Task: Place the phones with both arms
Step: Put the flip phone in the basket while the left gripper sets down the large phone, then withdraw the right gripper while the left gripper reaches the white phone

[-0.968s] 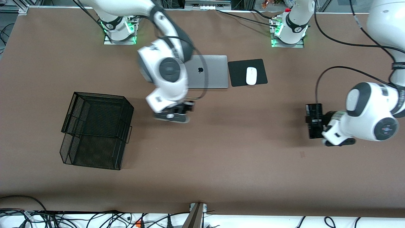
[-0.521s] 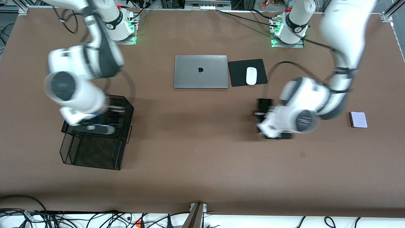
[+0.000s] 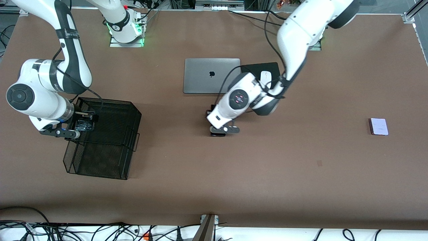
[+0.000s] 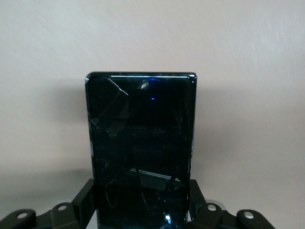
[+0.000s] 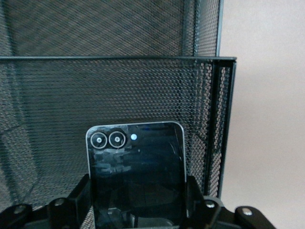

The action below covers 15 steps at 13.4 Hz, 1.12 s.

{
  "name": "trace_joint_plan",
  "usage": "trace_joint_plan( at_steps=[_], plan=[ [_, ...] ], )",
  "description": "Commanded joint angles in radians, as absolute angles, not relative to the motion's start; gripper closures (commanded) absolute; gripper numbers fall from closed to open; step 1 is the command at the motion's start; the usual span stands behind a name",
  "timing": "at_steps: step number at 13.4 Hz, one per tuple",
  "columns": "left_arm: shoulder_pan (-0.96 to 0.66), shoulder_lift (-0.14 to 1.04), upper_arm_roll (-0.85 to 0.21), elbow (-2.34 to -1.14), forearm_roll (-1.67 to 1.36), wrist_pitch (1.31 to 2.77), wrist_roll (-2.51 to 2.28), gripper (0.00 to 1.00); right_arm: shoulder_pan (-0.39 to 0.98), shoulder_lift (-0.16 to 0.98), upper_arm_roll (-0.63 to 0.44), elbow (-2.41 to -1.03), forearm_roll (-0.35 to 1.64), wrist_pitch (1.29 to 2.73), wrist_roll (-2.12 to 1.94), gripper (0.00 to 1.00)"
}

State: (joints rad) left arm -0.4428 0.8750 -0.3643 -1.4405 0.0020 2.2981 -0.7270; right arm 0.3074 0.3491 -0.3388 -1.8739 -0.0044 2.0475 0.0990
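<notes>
My right gripper [image 3: 84, 121] is shut on the small black flip phone [image 3: 85, 126] and holds it over the top tier of the black mesh tray [image 3: 113, 110]. In the right wrist view the flip phone [image 5: 136, 162] sits between the fingers [image 5: 82, 198], with the tray's mesh wall [image 5: 119, 86] right ahead. My left gripper [image 3: 214, 121] is shut on the long black slab phone [image 3: 217, 134] low over the table's middle, nearer the front camera than the laptop. The left wrist view shows the slab [image 4: 140, 143] clamped between the fingers [image 4: 86, 200]. The white-pink flip phone [image 3: 379, 126] lies on the table toward the left arm's end.
A closed grey laptop [image 3: 212, 75] lies mid-table near the bases. Beside it, a white mouse [image 3: 265, 79] sits on a black pad [image 3: 254, 70], partly covered by the left arm. The mesh tray has a lower tier [image 3: 97, 164] nearer the front camera.
My right arm swung from the table's middle to over the mesh tray with the flip phone. My left arm carried the slab from its end to the middle, uncovering the white-pink phone.
</notes>
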Motion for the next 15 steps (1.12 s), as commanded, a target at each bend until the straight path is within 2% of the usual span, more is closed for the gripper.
trace_joint_plan(
  at_steps=[1,2,3,7,9,11,15],
  plan=[
    [-0.468,0.893,-0.347,-1.413,0.002,2.299,-0.767,0.01,0.264,0.362,-0.331,-1.862,0.012,2.049,0.089,0.27],
    [-0.466,0.884,-0.347,-1.411,0.002,2.284,-0.767,0.0,0.262,0.362,-0.333,-1.859,0.011,2.045,0.089,0.0],
    [-0.456,0.865,-0.347,-1.411,0.002,2.257,-0.772,0.0,0.262,0.362,-0.331,-1.842,0.011,2.04,0.089,0.0],
    [-0.28,0.709,-0.296,-1.385,0.005,1.819,-0.759,0.0,0.281,0.359,-0.324,-1.689,0.009,1.903,0.089,0.0],
    [-0.14,0.681,-0.264,-1.385,0.052,1.632,-0.758,0.0,0.313,0.359,-0.322,-1.567,0.009,1.774,0.094,0.0],
    [-0.021,0.681,-0.258,-1.387,0.209,1.475,-0.665,0.0,0.388,0.359,-0.322,-1.484,0.009,1.708,0.116,0.0],
    [0.211,0.695,-0.252,-1.402,0.405,1.48,-0.366,0.0,0.582,0.368,-0.322,-1.456,0.099,1.715,0.36,0.0]
  ],
)
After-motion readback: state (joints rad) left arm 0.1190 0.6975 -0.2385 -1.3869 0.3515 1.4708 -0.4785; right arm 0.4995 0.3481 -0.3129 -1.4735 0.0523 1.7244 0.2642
